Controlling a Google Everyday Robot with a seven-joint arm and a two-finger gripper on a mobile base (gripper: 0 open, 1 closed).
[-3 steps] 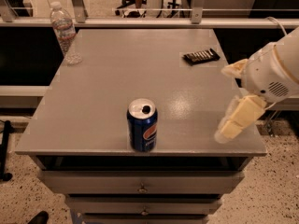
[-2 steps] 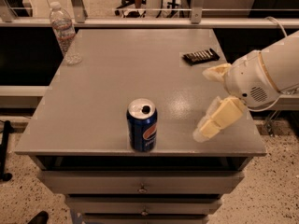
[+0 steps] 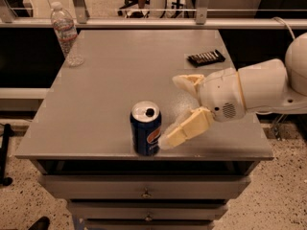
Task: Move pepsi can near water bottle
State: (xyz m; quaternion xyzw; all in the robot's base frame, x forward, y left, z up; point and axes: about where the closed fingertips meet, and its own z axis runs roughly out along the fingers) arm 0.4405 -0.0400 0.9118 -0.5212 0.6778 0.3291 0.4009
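The pepsi can [image 3: 146, 128] stands upright near the front edge of the grey table [image 3: 110, 85], dark blue with a silver opened top. The water bottle [image 3: 65, 34] stands upright at the table's far left corner, clear with a white cap. My gripper [image 3: 175, 110] comes in from the right, just right of the can, with its two cream fingers [image 3: 188, 127] spread open. The nearer fingertip is almost at the can's right side. Nothing is between the fingers.
A flat black object [image 3: 206, 58] lies at the table's far right. Drawers [image 3: 144, 193] sit under the table's front edge. A railing and posts [image 3: 144, 23] run behind the table.
My gripper has moved left across the table toward the can, from near the right edge to just beside it. The can and bottle have not moved.
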